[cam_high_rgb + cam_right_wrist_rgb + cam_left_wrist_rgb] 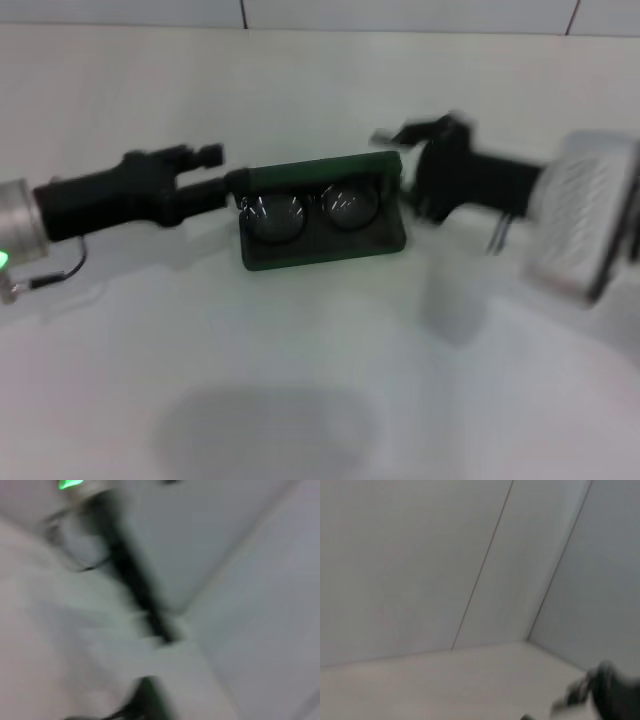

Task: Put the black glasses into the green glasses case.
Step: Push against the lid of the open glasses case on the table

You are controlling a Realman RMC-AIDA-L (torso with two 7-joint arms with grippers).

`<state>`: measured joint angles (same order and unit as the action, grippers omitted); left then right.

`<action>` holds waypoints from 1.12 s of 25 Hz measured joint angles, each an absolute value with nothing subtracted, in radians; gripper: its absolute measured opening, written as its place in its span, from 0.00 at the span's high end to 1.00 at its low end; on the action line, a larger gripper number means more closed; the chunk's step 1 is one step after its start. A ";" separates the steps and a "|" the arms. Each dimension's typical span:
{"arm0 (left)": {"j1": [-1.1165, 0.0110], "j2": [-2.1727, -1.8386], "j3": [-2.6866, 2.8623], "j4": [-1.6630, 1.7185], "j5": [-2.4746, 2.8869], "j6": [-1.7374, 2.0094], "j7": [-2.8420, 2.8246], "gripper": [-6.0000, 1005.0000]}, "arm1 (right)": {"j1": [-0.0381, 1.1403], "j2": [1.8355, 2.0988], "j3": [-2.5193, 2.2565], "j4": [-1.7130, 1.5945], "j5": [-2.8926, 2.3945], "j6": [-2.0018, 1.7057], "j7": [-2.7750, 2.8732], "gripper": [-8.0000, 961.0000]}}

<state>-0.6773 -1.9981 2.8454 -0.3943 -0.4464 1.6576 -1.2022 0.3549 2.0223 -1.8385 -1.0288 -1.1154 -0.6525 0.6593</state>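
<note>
White table [300, 400] | black glasses [308, 210] inside open green glasses case [322, 240] | left gripper [232, 180] and right gripper [395, 150] flank it, spread unclear

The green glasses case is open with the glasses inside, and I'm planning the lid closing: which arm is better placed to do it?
Probably left. The left gripper sits at the raised lid edge of the green glasses case, where the black glasses already lie. The right gripper is beside the other end, motion-blurred.

Black glasses [312, 211] lie inside the open green glasses case [322, 240].
</note>
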 joint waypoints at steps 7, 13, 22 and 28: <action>-0.617 -2.019 2.844 -0.402 -0.462 1.521 -1.280 0.42 | 0.312 2.017 -1.572 -0.964 -0.971 -0.862 0.668 0.72; -0.629 -2.036 2.844 -0.387 -0.433 1.400 -1.396 0.43 | 0.321 2.017 -1.527 -0.933 -0.967 -0.880 0.678 0.72; -0.659 -2.037 2.846 -0.337 -0.374 1.455 -1.406 0.43 | 0.319 2.017 -1.511 -0.922 -0.973 -0.883 0.671 0.72; -0.681 -2.041 2.846 -0.324 -0.374 1.445 -1.394 0.43 | 0.318 2.017 -1.509 -0.917 -0.974 -0.884 0.663 0.72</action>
<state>-0.6806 -2.0413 2.8456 -0.3242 -0.3736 1.4446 -1.3941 0.3180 2.0171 -1.5093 -0.9168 -0.9742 -0.8842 0.6632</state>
